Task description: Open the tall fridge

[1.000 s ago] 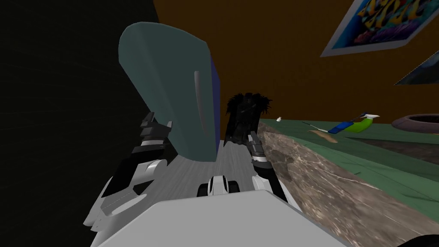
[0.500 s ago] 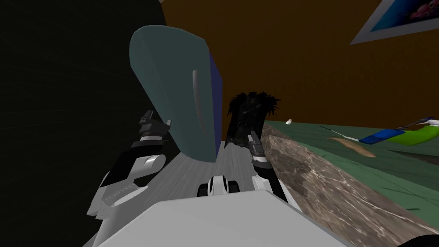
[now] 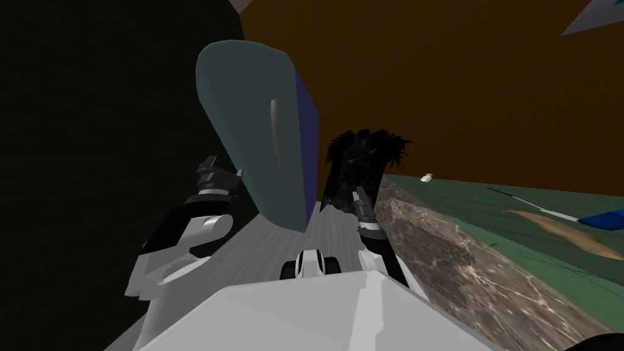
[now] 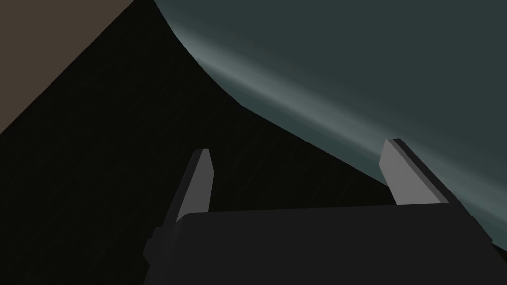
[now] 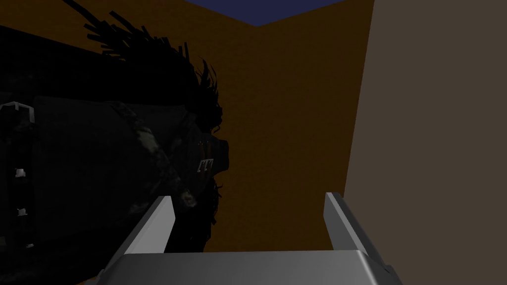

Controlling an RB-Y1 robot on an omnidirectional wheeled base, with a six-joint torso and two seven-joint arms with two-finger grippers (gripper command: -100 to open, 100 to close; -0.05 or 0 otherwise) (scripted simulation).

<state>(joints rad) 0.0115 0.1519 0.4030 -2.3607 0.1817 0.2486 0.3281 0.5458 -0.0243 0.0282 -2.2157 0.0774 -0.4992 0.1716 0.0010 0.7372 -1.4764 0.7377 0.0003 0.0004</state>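
Fridge (image 3: 244,109) w/ black bristly object (image 3: 364,159) beside; L hand (image 3: 224,168) near edge

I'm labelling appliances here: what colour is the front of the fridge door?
The fridge door is a dull grey-teal, seen best in the head view.

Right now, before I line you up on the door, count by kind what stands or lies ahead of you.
Fridge: 1
Door handle: 1
Black shaggy object: 1
Surfaces: 2 (marbled brown surface, green surface)
Small loose items on the green: 3 (white item, brown item, blue item)
Total: 8
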